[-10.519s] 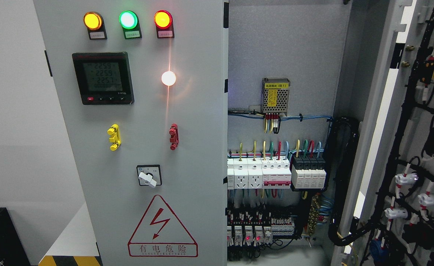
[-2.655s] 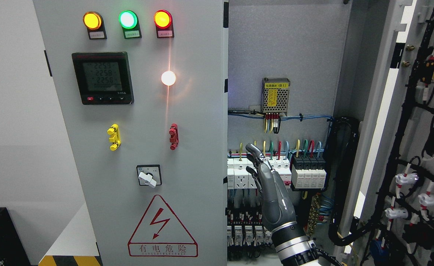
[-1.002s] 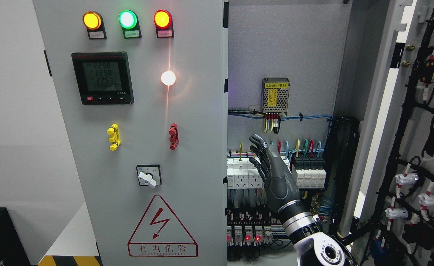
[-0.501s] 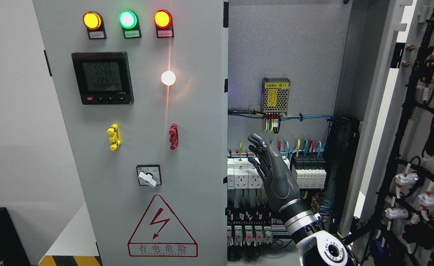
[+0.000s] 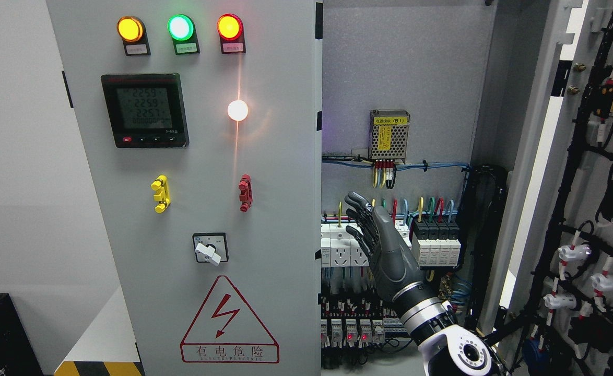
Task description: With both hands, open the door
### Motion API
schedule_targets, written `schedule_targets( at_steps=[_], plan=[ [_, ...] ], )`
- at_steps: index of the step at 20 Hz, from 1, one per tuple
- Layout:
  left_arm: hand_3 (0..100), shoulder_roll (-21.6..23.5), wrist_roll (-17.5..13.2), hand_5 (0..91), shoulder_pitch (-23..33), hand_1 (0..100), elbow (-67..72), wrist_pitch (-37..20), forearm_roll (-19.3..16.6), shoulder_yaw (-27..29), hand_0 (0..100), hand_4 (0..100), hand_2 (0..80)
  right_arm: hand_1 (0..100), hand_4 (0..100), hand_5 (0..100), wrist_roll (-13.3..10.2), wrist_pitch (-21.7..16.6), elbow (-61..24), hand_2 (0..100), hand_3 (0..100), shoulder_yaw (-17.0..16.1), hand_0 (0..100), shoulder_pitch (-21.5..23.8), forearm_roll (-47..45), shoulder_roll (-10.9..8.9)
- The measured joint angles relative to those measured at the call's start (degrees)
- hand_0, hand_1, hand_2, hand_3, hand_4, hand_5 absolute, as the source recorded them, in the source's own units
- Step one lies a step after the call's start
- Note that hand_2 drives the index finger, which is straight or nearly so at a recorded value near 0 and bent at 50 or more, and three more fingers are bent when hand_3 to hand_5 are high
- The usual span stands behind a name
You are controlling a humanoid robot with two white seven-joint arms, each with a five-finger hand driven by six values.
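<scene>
Grey cabinet steel filled the frame: the left door (image 5: 191,209) stood shut across the left half, while the right door (image 5: 588,209) hung swung wide at the right edge. My right hand (image 5: 385,245) was raised low at centre before the breakers (image 5: 390,245), fingers (image 5: 358,206) straight, slightly apart, holding nothing; whether they touched anything I could not tell. I judged this the reach for the shut door's edge; next I needed to hook it and pull.
</scene>
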Motion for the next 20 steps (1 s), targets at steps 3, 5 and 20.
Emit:
schedule_targets(
  at_steps=[3, 5, 20],
  plan=[
    [0, 0.37, -0.03, 0.0, -0.01, 0, 0.12, 0.00, 0.00, 0.01, 0, 0, 0.0, 0, 0, 0, 0.01, 0.22, -0.05, 0, 0, 0.07, 19, -0.01, 0.00, -0.05],
    [0, 0.59, -0.03, 0.0, -0.01, 0, 0.20, 0.00, 0.00, 0.02, 0, 0, 0.0, 0, 0, 0, 0.03, 0.26, -0.07, 0, 0, 0.09, 19, -0.05, 0.01, -0.08],
    [0, 1.90, -0.21, 0.0, -0.01, 0, 0.43, 0.00, 0.00, 0.03, 0, 0, 0.0, 0, 0, 0, 0.08, -6.35, 1.34, 0, 0, 1.51, 19, -0.50, 0.65, -0.16]
  ],
)
